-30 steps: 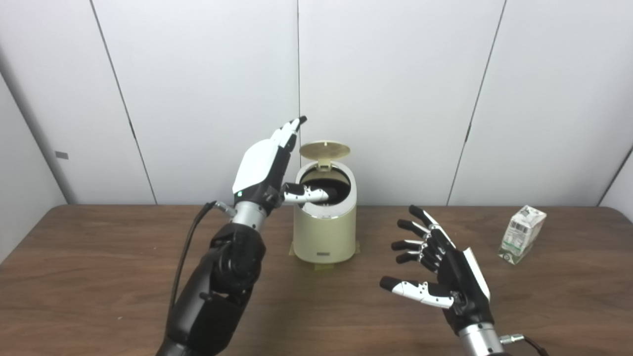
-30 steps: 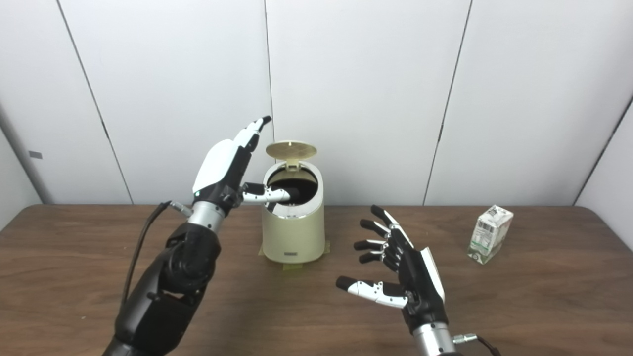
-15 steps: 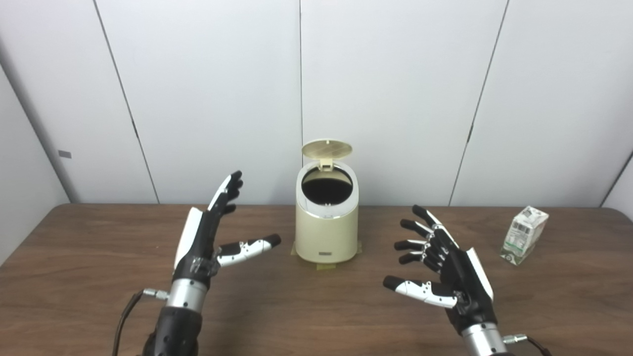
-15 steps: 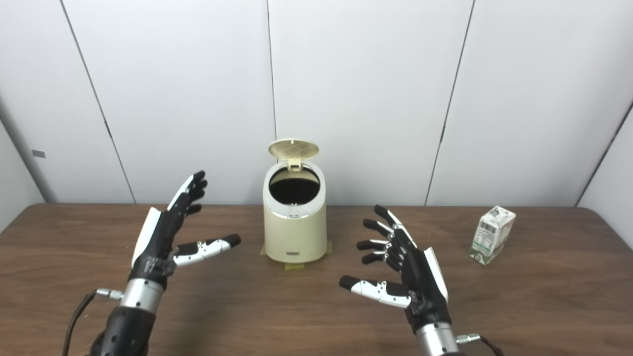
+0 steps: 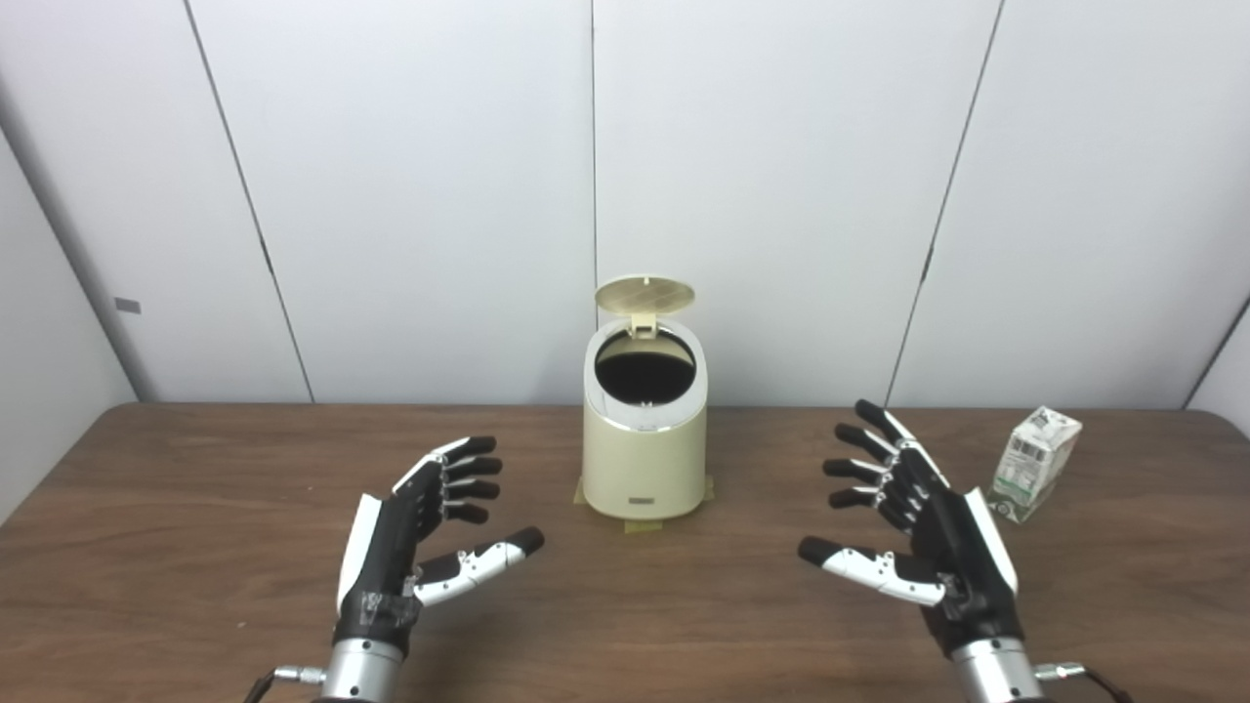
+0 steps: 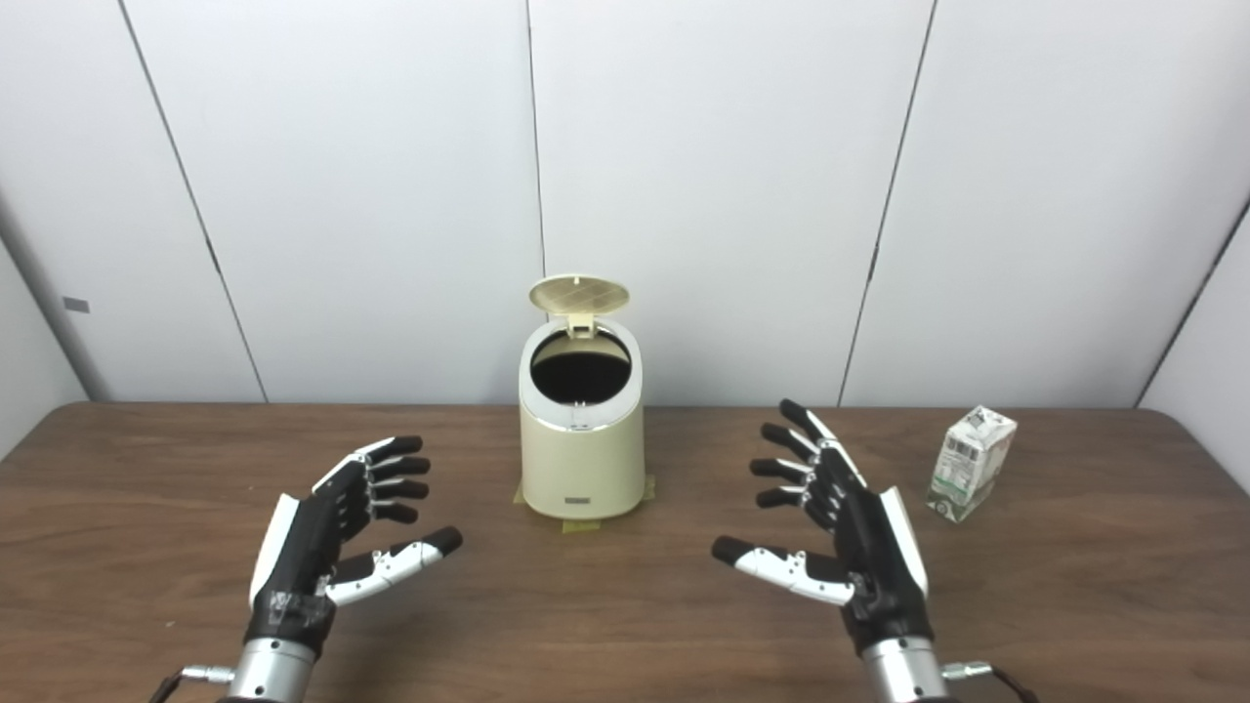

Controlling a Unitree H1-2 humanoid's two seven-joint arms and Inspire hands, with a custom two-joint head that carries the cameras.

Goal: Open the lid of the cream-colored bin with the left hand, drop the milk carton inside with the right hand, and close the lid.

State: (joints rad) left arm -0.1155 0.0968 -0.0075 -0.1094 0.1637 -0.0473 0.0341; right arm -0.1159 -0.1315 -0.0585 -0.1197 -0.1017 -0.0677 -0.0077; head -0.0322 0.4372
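Observation:
The cream-colored bin (image 5: 645, 459) stands at the back middle of the table, its round lid (image 5: 645, 294) tipped up and its dark mouth showing. A small white and green milk carton (image 5: 1033, 463) stands upright at the far right. My left hand (image 5: 420, 532) hovers low over the table, left of and nearer than the bin, open and holding nothing. My right hand (image 5: 928, 542) is open too, fingers spread, between the bin and the carton and nearer to me, touching neither.
The brown wooden table (image 5: 195, 508) runs the full width, with white wall panels close behind it. Yellowish tape (image 5: 640, 525) shows under the bin's base. Bare tabletop lies between the two hands.
My left hand came away from the bin's mouth, dropping down and back toward me on the left. My right hand shifted a little to the right toward the carton. The lid stayed up.

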